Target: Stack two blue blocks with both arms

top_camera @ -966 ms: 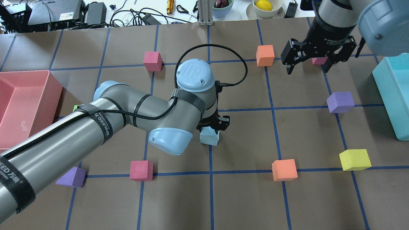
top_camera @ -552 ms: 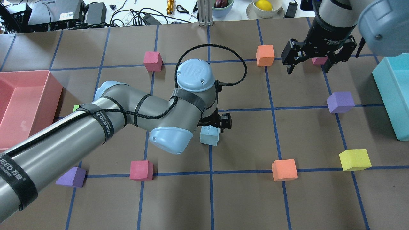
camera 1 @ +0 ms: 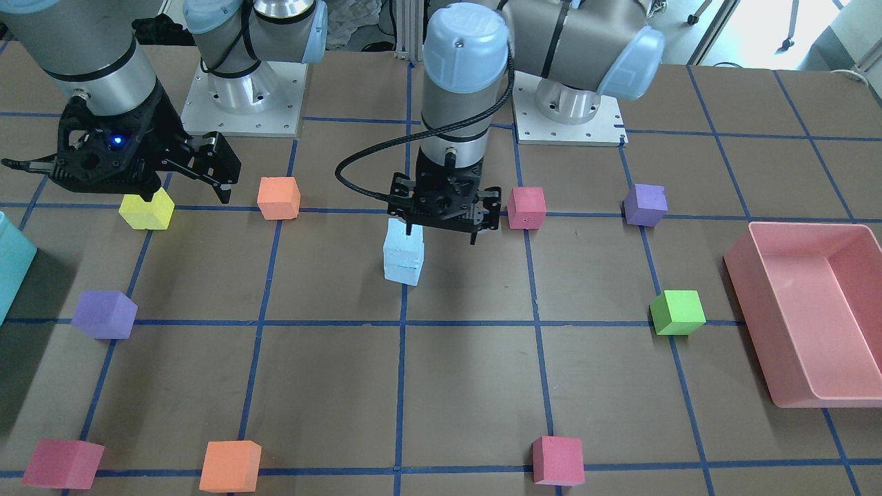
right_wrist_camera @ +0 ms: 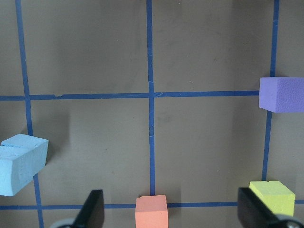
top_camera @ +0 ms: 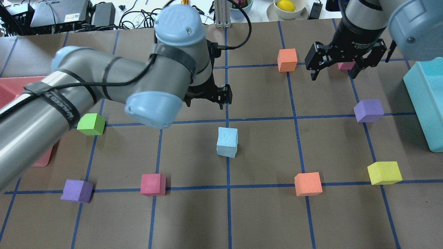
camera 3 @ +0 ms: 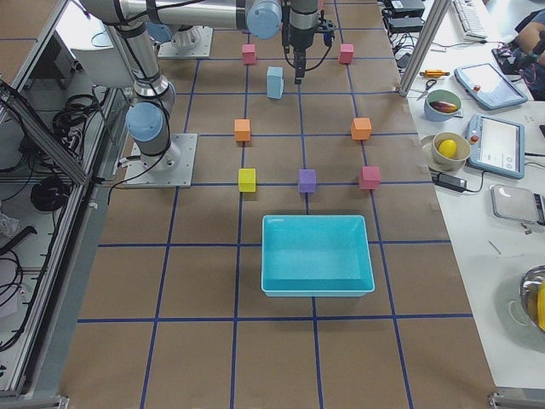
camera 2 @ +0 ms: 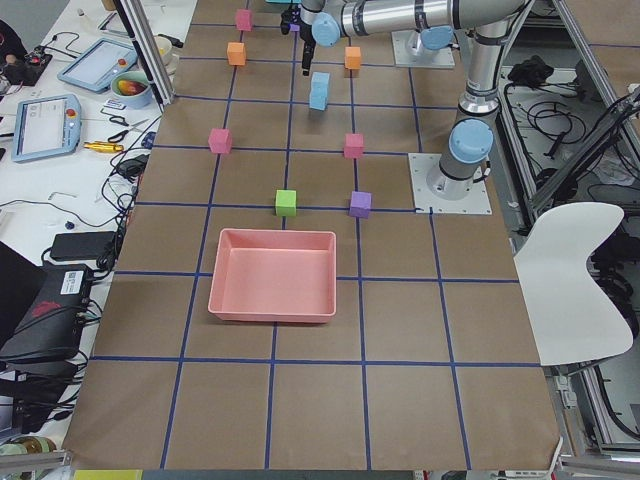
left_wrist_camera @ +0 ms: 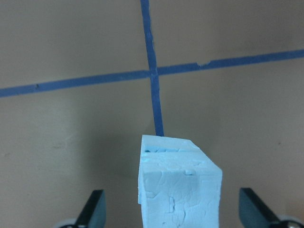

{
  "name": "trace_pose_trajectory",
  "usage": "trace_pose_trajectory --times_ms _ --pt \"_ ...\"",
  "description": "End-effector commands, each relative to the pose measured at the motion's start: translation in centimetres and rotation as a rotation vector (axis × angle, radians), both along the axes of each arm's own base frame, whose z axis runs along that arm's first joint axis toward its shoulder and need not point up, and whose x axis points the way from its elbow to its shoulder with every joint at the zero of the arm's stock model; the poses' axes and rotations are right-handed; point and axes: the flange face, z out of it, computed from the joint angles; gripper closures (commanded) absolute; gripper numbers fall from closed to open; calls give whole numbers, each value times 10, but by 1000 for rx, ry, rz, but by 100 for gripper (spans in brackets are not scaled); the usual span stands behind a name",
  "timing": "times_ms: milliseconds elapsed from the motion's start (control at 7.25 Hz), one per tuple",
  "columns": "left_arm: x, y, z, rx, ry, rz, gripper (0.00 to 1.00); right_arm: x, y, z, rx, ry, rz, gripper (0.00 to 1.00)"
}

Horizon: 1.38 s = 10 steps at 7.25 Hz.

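Left end effector [top_camera: 207, 100] released, jaws spread wide, nothing held. It hangs raised over the blue blocks [top_camera: 227, 142], clear of them, no contact. Left wrist view: both fingers [left_wrist_camera: 93, 210] sit at the bottom corners, wide apart, with the stack's top face low between them.

The blue blocks are stacked, one on the other, touching, upper block [camera 1: 404, 246] a bit off square on the lower block [camera 1: 402, 273]. Stack stands upright on the counter [top_camera: 263, 214], on a blue tape line [top_camera: 228, 207], about midway between the left and right edges and roughly midway between the robot-side and far edges. Its faces look scuffed and cracked in the wrist view.

Right end effector [top_camera: 333, 73] also released, jaws wide, empty, blue light on in the front-facing view. It is held high toward the right edge, well apart from the stack. Right wrist view looks down on the counter with the stack at its left border, an orange cube [right_wrist_camera: 151, 211] low centre, a yellow cube [right_wrist_camera: 271, 195] low right, a purple cube [right_wrist_camera: 281, 94] at the right border.

Pink bin [camera 2: 270, 312] lies by the left edge, teal bin [camera 3: 317, 288] by the right edge. Green cube [top_camera: 91, 123] sits near the pink bin, apart from it.
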Motion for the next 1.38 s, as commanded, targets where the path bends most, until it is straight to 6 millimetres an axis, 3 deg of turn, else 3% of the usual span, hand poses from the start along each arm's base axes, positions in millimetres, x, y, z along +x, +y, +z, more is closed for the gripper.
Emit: trace_pose_trajectory --times_ms 0,138,276,1241 --pt "117 -31 76 5 -15 36 0 -1 -1 3 -7 -2 -3 0" --pt "143 -26 104 -21 -17 47 0 -1 0 6 -13 0 -3 0" --pt "148 -15 121 -43 -14 56 0 -1 1 6 -11 0 -1 0" --pt "150 -5 123 -43 -18 69 0 0 4 8 -13 0 -1 0"
